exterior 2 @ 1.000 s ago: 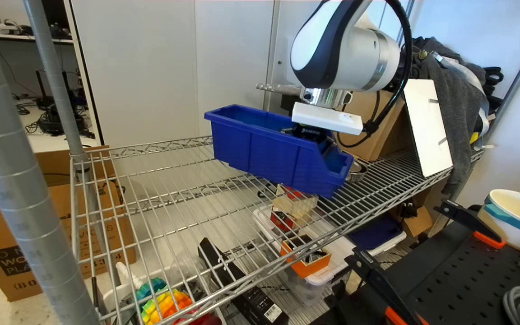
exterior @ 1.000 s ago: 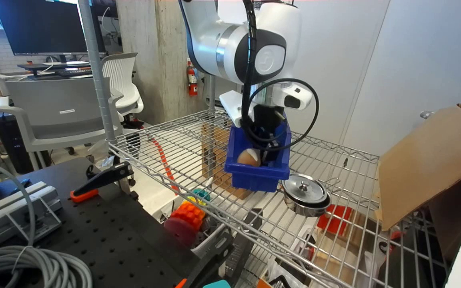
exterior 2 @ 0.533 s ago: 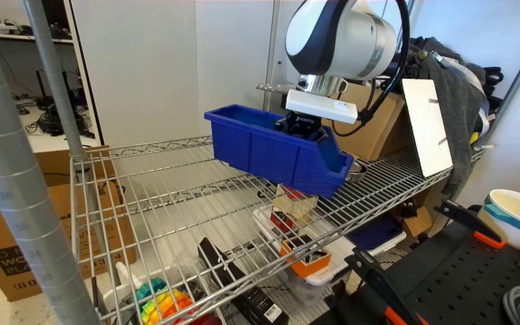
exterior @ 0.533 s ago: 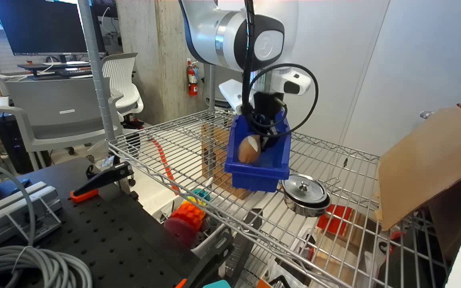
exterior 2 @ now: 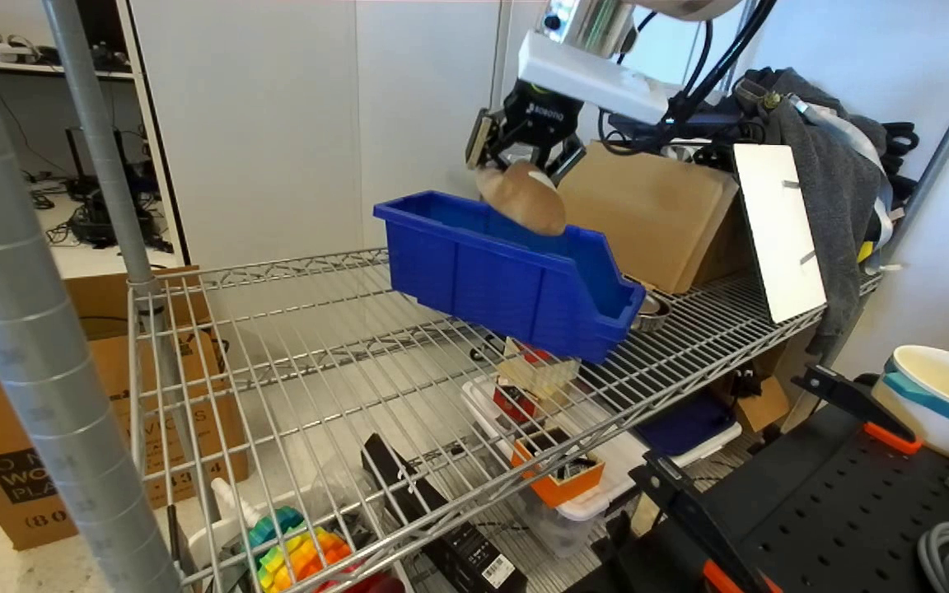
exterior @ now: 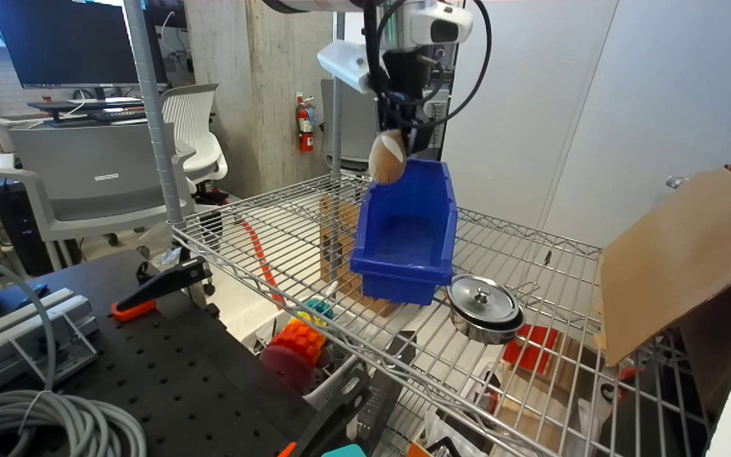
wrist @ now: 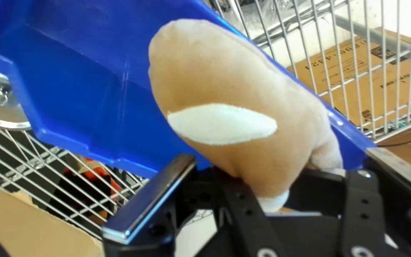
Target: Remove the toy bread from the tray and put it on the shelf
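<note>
— Above the open, bright blue plastic bin (exterior 2: 491, 284) with the low sloped front, what is being held?

— The small, tan-beige, rounded, white-marked toy bread (exterior 2: 528, 199); it is clasped by the black two-fingered gripper (exterior 2: 518, 167), and one end is seen lodged between the fingers (wrist: 152, 200) in the wrist view; the loaf is held at a tilt, with its free end hanging lower.

— Is the bin touched by it?

— That can hardly be judged from these angles; the loaf appears to be clear of it, though in both exterior views its lower end is seen against the blue plastic.

— And the bin, where is it set?

— On the silver, wire-grid metal shelf (exterior 2: 359, 356); just beside it, in an exterior view, a round, silver metal pot (exterior: 474, 330) is seen, topped by a knobbed metal lid (exterior: 467, 301); farther along, a brown cardboard box (exterior: 683, 260) is set at a slant.
</note>
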